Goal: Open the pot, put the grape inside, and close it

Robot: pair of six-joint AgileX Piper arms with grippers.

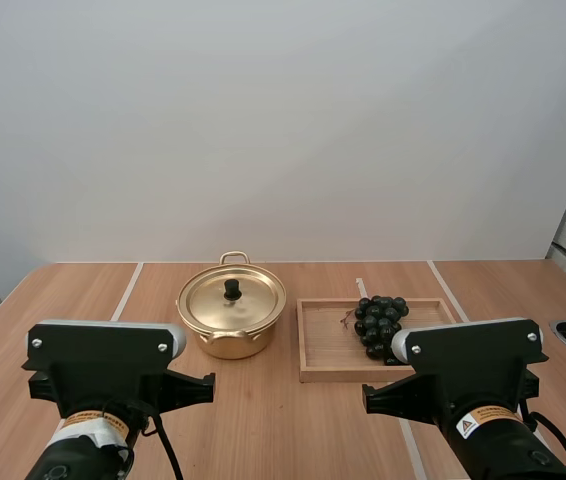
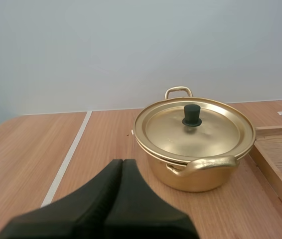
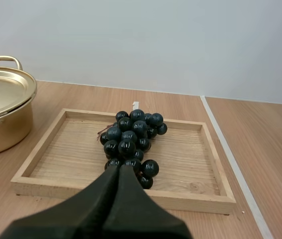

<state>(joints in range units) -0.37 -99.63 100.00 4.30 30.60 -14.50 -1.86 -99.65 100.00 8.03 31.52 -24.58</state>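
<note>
Well, my left gripper (image 2: 122, 164) had its two fingers pressed together as one dark wedge, holding nothing, near the gold pot (image 2: 196, 175), whose lid (image 2: 206, 133) sat on it. My right gripper (image 3: 118, 169) was likewise closed and empty, at the near edge of the wooden tray (image 3: 191, 160), where the bunch of grapes (image 3: 131, 142) lay. The tray stood just beside the pot on the table (image 1: 83, 290).

The left arm (image 1: 103, 380) and right arm (image 1: 473, 375) sit side by side, apparently level. The left gripper (image 2: 122, 162) and right gripper (image 3: 119, 167) each press their fingers together into one dark wedge
</note>
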